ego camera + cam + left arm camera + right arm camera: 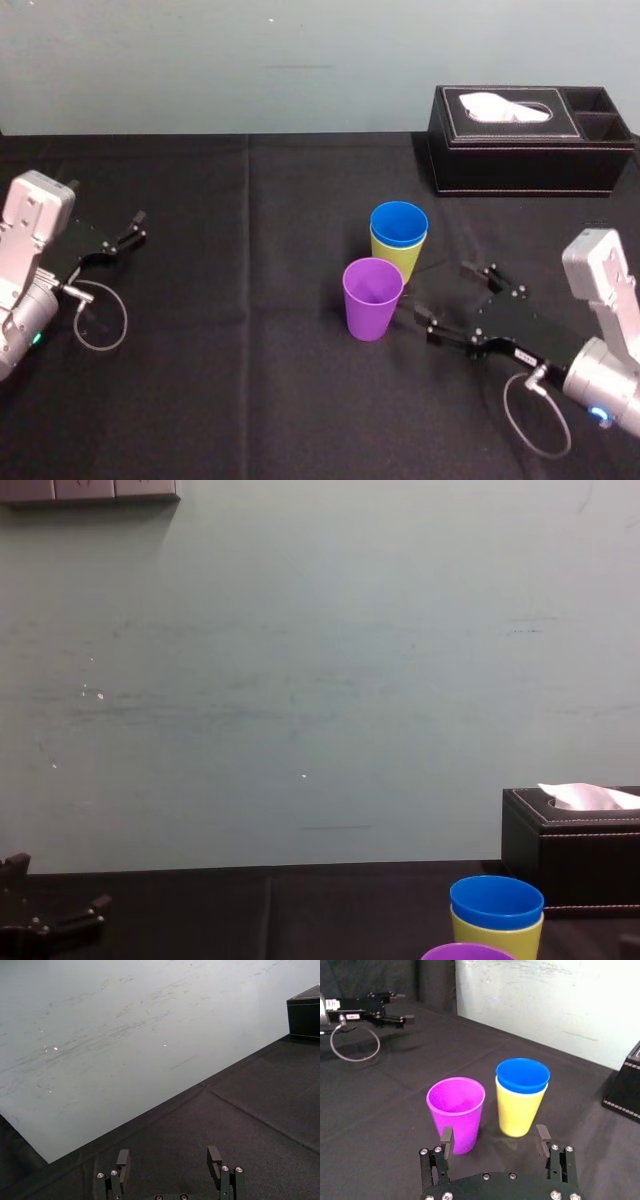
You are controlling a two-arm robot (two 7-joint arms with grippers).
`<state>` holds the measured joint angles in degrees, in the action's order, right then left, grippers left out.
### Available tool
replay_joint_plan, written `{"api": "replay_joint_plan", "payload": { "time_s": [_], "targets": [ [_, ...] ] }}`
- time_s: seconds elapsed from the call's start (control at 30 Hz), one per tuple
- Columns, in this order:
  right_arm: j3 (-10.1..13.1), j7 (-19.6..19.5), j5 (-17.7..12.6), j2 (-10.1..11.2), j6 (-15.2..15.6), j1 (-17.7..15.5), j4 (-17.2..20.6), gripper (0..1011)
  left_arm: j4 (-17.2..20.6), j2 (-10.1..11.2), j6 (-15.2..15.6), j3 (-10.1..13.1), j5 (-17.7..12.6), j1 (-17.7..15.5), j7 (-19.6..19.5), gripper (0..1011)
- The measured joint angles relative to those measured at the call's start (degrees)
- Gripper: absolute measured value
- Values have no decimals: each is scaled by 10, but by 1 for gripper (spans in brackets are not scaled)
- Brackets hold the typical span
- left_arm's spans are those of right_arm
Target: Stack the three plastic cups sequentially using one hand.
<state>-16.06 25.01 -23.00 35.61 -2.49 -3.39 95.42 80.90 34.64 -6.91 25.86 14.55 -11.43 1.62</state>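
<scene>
Blue cup [398, 222] is sitting nested inside yellow-green cup [400, 258], right of centre on the black table [250, 380]. Purple cup [372, 298] is standing upright just beside that pair, on its near-left side, not stacked. Right gripper [447, 292] is hovering low just right of the purple cup, fingers spread wide, gripping nothing. Left gripper [168, 1152] is sitting parked at far left, fingers apart, empty. Tissue box [520, 140] is sitting at the far right.
</scene>
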Motion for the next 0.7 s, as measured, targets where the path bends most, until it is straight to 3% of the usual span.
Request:
{"api": "replay_joint_plan", "payload": {
  "time_s": [0.33,0.7],
  "targets": [
    [-7,10,20,-21,-28,-25,-3,1004,0,0,0,0,0,0,0,1011],
    [-21,16,36,-50,-38,-18,-20,1004,0,0,0,0,0,0,0,1011]
  ]
}}
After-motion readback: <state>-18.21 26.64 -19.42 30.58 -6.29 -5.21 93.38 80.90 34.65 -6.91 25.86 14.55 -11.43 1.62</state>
